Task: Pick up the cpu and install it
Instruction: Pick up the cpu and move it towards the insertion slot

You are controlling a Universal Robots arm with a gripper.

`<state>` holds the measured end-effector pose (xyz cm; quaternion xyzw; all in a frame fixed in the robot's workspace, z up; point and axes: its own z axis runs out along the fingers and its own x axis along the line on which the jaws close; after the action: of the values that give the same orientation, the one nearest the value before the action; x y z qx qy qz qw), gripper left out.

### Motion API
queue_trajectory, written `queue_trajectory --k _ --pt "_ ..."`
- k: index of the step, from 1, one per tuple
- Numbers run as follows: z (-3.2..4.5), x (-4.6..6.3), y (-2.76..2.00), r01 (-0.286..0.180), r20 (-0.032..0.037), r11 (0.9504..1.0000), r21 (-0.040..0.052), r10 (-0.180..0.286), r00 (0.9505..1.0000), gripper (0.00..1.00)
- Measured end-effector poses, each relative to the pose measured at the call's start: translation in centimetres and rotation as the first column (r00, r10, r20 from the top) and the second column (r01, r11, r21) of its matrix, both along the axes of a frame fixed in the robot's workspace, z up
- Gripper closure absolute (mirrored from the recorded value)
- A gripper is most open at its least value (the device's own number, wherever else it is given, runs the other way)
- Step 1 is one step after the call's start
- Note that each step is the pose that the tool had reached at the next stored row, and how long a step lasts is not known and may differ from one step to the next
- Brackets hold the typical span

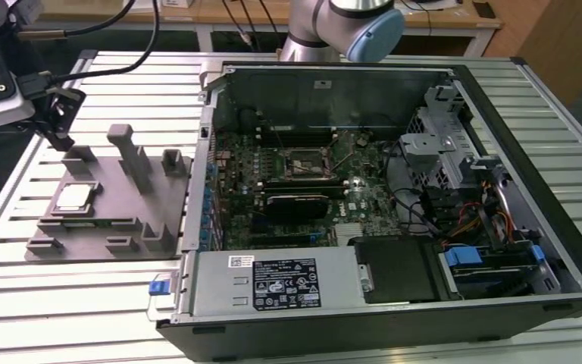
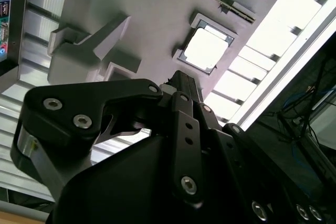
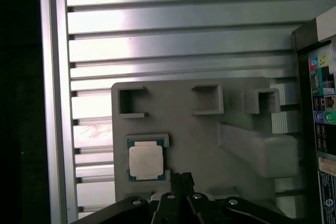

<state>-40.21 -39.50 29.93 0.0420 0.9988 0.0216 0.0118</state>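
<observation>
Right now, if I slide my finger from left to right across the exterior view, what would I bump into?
cpu lying on the grey tray → tall post of that tray → black socket on the board inside the open computer → metal drive cage.

The exterior view looks steeply down over the table (image 1: pixel 58 303), with the open computer case (image 1: pixel 392 330) central and the grey fixture tray (image 1: pixel 99 227) at the exterior view's left. Both wrist views look closely past the tool (image 3: pixel 181 182) (image 2: pixel 178 85) onto that tray's cpu (image 3: pixel 145 161) (image 2: pixel 206 48).
</observation>
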Motion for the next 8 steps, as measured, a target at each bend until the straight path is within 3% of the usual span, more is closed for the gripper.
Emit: queue_trajectory --k 8 --pt "-0.88 -0.35 -0.15 0.000 0.0000 1.0000 0.0001 0.000 1.0000 0.89"
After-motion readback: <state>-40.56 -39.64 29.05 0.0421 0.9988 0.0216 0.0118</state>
